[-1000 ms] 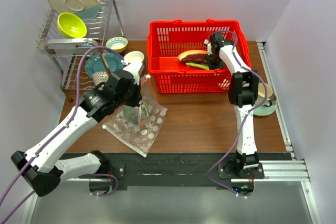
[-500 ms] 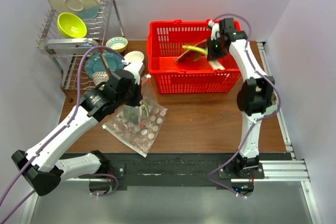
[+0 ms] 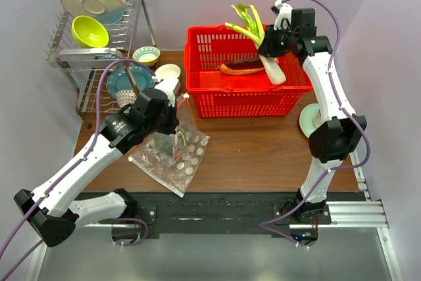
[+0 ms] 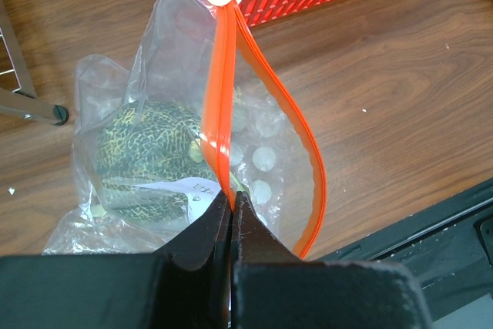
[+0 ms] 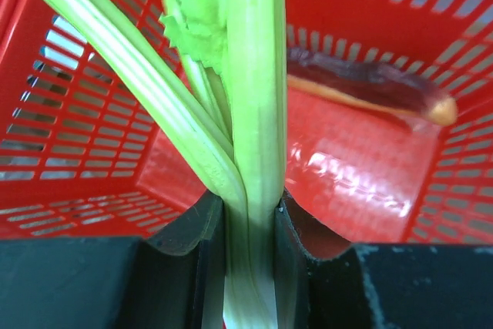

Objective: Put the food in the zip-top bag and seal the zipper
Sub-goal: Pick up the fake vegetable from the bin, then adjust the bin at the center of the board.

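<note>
My left gripper is shut on the orange-red zipper of the clear zip-top bag and holds its mouth up and open over the table; its jaws pinch one strip in the left wrist view. The dark green ball sits inside the bag. My right gripper is shut on the light-green stalks and holds them above the red basket; the stalks run up between the jaws. The red-brown slab lies in the basket, and shows in the right wrist view.
The zip-top bag has white dots on it. A dish rack with a plate and a yellow-green bowl stands at the back left, beside a teal plate, small bowls and a white cup. A pale plate lies right.
My right gripper has risen out of the basket with the stalks in it. The slab stayed in the basket. The left arm and bag have not moved.
</note>
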You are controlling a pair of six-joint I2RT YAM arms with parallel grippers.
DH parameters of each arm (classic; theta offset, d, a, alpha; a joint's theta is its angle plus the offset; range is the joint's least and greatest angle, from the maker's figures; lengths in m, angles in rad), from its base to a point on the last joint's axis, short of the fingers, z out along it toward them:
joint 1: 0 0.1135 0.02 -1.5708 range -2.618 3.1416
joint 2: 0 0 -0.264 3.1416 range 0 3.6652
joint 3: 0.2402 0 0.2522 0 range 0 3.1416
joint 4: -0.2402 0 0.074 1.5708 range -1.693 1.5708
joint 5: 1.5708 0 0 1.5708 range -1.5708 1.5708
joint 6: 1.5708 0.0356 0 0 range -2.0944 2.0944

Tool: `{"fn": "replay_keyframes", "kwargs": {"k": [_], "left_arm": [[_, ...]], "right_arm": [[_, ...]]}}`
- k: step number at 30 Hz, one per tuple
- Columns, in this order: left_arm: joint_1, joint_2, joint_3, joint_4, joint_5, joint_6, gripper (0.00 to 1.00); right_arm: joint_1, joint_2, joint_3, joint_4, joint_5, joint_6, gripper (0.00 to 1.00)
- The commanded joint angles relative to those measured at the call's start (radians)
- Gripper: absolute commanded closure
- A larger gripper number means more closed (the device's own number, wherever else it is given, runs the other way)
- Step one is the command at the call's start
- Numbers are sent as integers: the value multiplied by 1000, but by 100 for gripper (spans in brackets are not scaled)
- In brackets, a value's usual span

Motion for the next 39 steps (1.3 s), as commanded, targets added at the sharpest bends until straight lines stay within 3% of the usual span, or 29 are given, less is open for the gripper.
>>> {"fn": "replay_keyframes", "kwargs": {"k": [1, 6, 9, 17, 22, 25, 32, 39], "left_arm": [[6, -23, -1, 43, 15, -17, 100], [6, -22, -1, 49, 15, -17, 100], [6, -26, -5, 58, 15, -18, 100], [6, -37, 8, 54, 16, -20, 100], [6, -43, 27, 58, 24, -29, 100], [8, -46, 41, 76, 54, -46, 100], [8, -13, 114, 86, 121, -89, 100], [6, 10, 140, 103, 153, -123, 100]], "right_arm": [[3, -69, -71, 86, -108, 58, 100], [4, -150, -173, 167, -214, 98, 100], [4, -217, -282, 307, -331, 170, 100], [4, -394, -542, 767, -483, 414, 100], [22, -489, -731, 1133, -552, 702, 100], [83, -535, -847, 1341, -532, 831, 100], [295, -644, -978, 1363, -383, 722, 100], [403, -695, -1185, 1703, -276, 844, 100]]}}
